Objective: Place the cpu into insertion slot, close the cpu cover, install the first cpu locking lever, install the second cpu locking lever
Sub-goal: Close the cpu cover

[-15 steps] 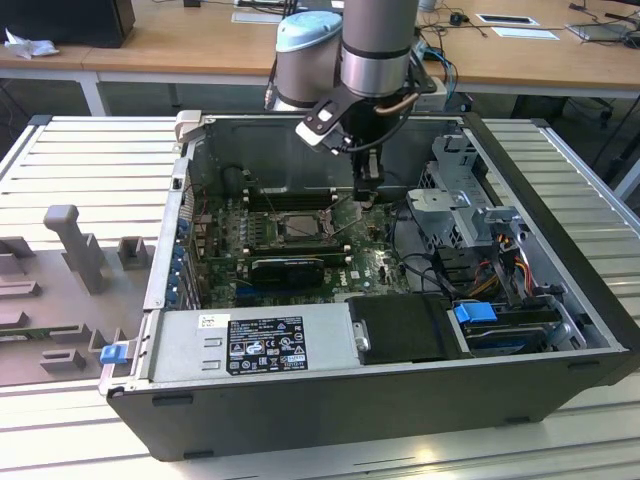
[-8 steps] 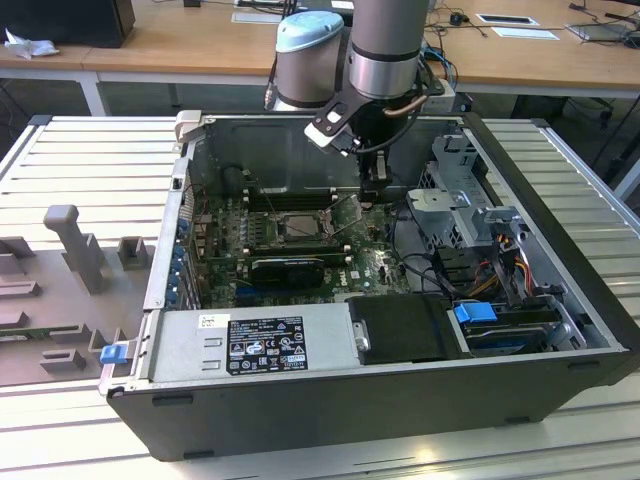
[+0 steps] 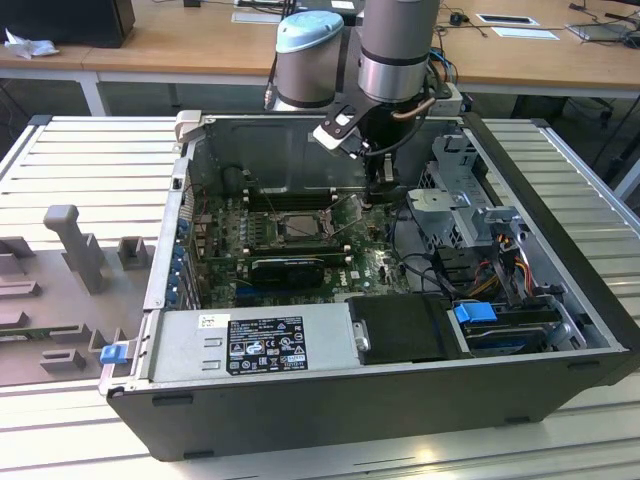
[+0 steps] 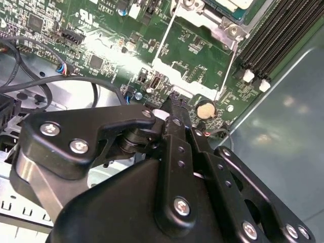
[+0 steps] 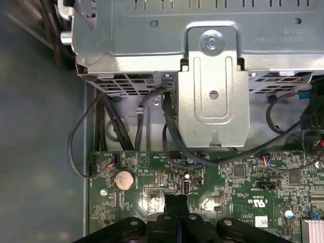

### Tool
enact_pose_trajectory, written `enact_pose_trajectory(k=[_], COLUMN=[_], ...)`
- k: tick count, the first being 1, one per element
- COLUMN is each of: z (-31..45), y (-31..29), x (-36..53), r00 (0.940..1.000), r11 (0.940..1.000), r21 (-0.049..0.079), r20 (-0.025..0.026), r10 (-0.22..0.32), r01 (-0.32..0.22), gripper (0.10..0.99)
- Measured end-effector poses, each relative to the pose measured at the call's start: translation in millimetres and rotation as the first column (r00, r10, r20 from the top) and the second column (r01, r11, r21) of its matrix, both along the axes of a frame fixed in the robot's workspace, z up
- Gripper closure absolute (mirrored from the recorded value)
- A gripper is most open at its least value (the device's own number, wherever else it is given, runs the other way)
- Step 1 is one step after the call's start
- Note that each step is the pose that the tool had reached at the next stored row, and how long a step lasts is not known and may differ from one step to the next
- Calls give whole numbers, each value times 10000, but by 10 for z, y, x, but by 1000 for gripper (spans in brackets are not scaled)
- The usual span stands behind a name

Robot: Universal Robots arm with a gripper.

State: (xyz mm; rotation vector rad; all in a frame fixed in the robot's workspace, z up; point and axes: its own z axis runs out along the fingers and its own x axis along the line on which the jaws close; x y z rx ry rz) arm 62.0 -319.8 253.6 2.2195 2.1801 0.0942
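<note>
1. End effector (image 3: 384,197) hangs inside the open computer case (image 3: 560,250), low over the green motherboard (image 3: 225,235). Both wrist views show its black fingers (image 5: 168,205) pressed together in a narrow stance, with nothing visible between them.
2. In the second wrist view, the end effector (image 4: 174,104) tip sits just beside a round coin cell battery (image 4: 205,109) near the board edge. In the first wrist view, the end effector (image 5: 175,198) points toward the same battery (image 5: 124,178) and a small upright port.
3. In the exterior view, the insertion slot (image 3: 281,227) lies near the middle of the motherboard, toward the exterior view's left of the end effector and apart from it.
4. The cpu (image 3: 301,226) shows as a pale square inside the dark frame of the slot.
5. In the second wrist view, the cpu cover (image 4: 205,21) appears as a silvery plate at the socket. Thin wire levers (image 4: 164,38) run along its sides. They are raised, not latched.
6. A silver drive cage (image 5: 212,91) with black cables stands beyond the board edge.
7. The case rests on a ribbed metal counter (image 3: 80,150).
</note>
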Motion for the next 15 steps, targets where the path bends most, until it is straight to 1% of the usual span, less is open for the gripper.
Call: enact_pose_trajectory(k=[2, 3, 5, 6, 7, 8, 9, 10, 11, 12, 14, 15], z=[-27, -48, -64, -68, -69, -71, -70, -66, -52, -43, -43, -43], y=[0, 0, 0, 0, -1, 0, 0, 0, 0, 0, 0, 0], x=[19, 36, 40, 40, 40, 40, 40, 40, 40, 37, 20, -6], r00=[10000, 10000, 10000, 9999, 9998, 9993, 9989, 9988, 9984, 9983, 9983, 9983], r11=[10000, 10000, 10000, 10000, 10000, 10000, 10000, 10000, 10000, 10000, 10000, 10000], r21=[0, 0, 1, 0, 4, 19, 24, 22, 28, 32, 33, 32], r20=[-18, -44, -88, -132, -200, -382, -463, -496, -557, -581, -584, -584], r10=[0, 1, 0, 0, 0, 1, 1, 1, 1, 0, 2, 1], r01=[0, -1, 0, 0, 0, 0, 0, 0, 0, 2, 0, 0], gripper=[980, 980, 980, 980, 980, 980, 980, 980, 980, 980, 980, 980])
